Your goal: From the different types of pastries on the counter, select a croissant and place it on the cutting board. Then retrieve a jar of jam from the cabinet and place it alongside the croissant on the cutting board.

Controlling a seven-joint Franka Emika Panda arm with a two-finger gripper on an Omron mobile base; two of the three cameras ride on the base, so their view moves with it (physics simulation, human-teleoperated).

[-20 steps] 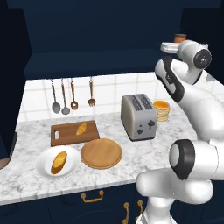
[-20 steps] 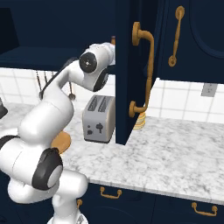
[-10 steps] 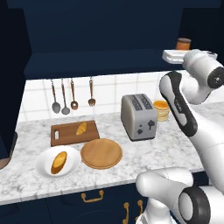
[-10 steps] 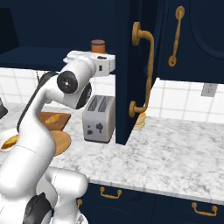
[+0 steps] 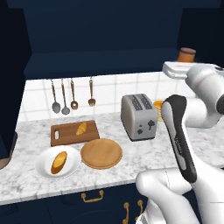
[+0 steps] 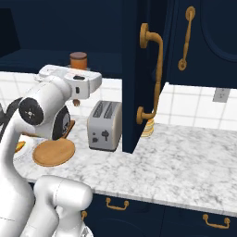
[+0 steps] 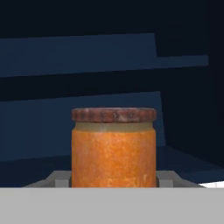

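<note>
The jar of jam (image 7: 113,148), orange with a dark brown lid, stands upright between my fingertips (image 7: 59,178), and my gripper (image 7: 113,180) is shut on it. The jar (image 5: 187,54) is held high in front of the dark navy cabinet (image 5: 105,39), higher than the toaster, with the gripper (image 5: 185,62) at its base. From the right it shows as the jar (image 6: 78,60) atop the white hand. The croissant (image 5: 81,128) lies on the dark-brown cutting board (image 5: 63,136) at the back left of the counter (image 5: 144,151).
A silver toaster (image 5: 138,116) stands mid-counter with a stack of round cakes (image 5: 158,106) behind it. A round wooden plate (image 5: 101,153) and a white plate (image 5: 43,167) with the loaf (image 5: 59,162) lie in front. An open cabinet door (image 6: 139,74) hangs right of the hand.
The hand has come down and back from the cabinet shelf with the jar in its grip. The arm's elbow has swung lower and to the right.
</note>
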